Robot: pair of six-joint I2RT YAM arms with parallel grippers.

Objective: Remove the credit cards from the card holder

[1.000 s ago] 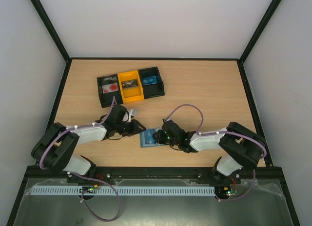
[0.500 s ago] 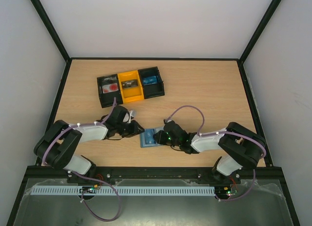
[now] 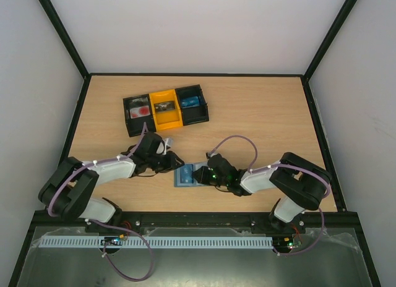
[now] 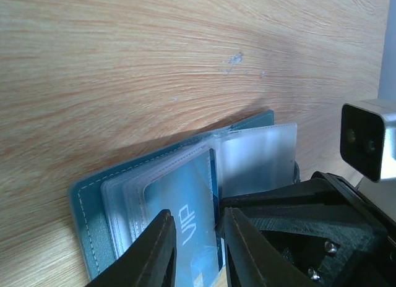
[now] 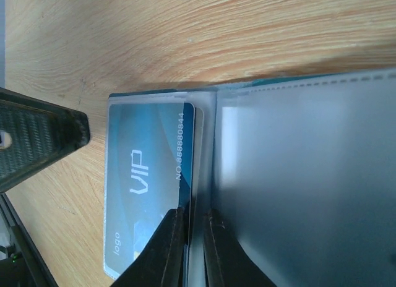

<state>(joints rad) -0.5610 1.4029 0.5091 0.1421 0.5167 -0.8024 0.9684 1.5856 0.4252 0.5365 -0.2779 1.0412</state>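
Note:
The slate-blue card holder (image 3: 184, 176) lies open on the table between the two grippers. In the left wrist view its cover (image 4: 86, 200) shows stitched edges and clear sleeves. A bright blue credit card (image 4: 185, 206) with white "VIP" print sits in a sleeve, and it also shows in the right wrist view (image 5: 145, 175). My left gripper (image 4: 195, 244) is open, with its fingers above the holder. My right gripper (image 5: 193, 250) is shut on the sleeve edges of the holder (image 5: 309, 175), right beside the card's edge.
A black-and-yellow three-compartment tray (image 3: 164, 107) stands at the back left with small items in it. Black frame rails border the table. One left finger (image 5: 37, 145) shows at the left of the right wrist view.
The right gripper and the card holder have shifted slightly left. The left gripper has stayed just at the holder's left edge.

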